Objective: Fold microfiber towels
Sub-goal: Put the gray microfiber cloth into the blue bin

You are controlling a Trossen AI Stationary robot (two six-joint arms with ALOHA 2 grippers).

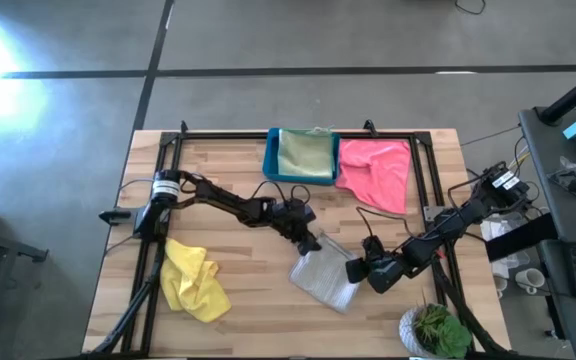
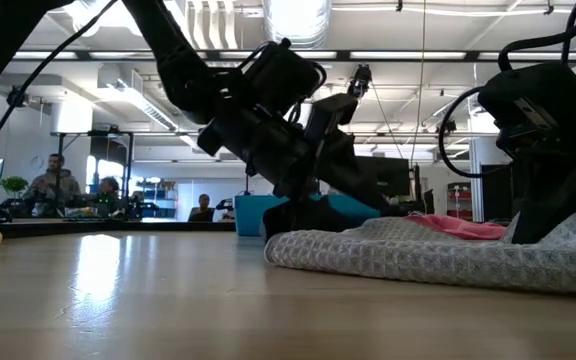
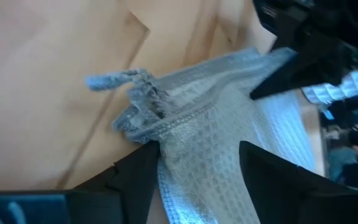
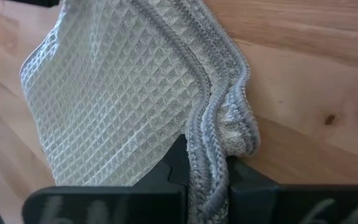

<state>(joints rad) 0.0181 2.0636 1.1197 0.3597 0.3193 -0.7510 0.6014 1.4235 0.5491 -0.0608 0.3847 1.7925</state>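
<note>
A blue rectangular bin (image 1: 298, 156) sits at the far edge of the wooden tabletop (image 1: 238, 270), holding a pale sage green towel (image 1: 306, 152) that fills most of it. Just beside the bin, a pink towel (image 1: 376, 172) lies loosely spread on the wood. A yellow towel (image 1: 194, 280) is bunched up near the front left, well apart from the others.

The light grey towel (image 1: 325, 277) lies at front centre between the two arms. The left claw (image 1: 310, 242) is at its far corner with fingers spread to either side of the cloth; the left wrist view shows the waffle weave running between the two dark fingers and a puckered hem with a small hanging loop (image 3: 114, 79). The right claw (image 1: 356, 269) is pressed together, pinching the towel's hemmed edge, which the right wrist view shows folded double between its fingertips.

The low view alone shows the grey towel's thick layered edge lying flat on the wood, plus people seated far off in the room (image 2: 56, 182). A potted plant (image 1: 434, 330) stands at the front right corner
</note>
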